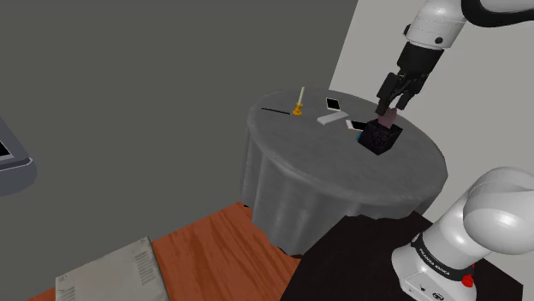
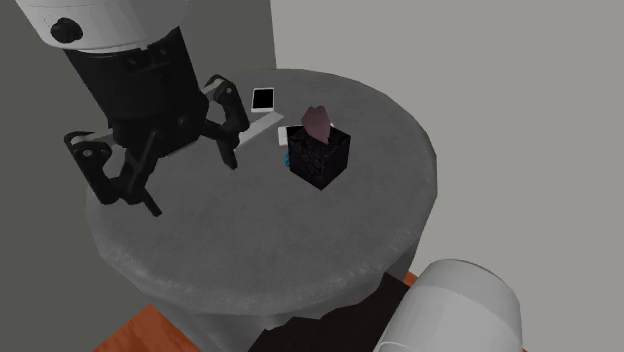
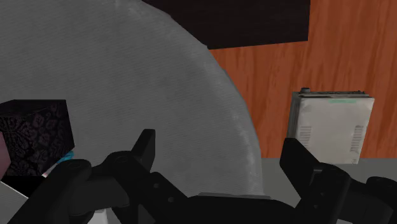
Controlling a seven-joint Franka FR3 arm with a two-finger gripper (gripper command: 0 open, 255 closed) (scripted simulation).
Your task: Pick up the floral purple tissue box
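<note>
Two tool (image 2: 194,190) fingers stand apart, clasping nothing, above the round grey counter (image 2: 300,250). The dark floral tissue box (image 2: 320,158) sits upright on it, at three o'clock from the tool in the second exterior view.

A matt grey tablecloth (image 1: 342,184) hangs in soft folds at the shoulder view's centre, above a smooth reddish wood floor (image 1: 214,248) at lower left. The tissue box (image 2: 320,155), mid-frame in the second exterior view, is dull and dark with a faint floral print, and a thin pinkish tissue (image 2: 318,124) sticks out of its top. The gripper (image 2: 195,190) is matt black, the arm (image 1: 505,209) faintly glossy white.
</note>
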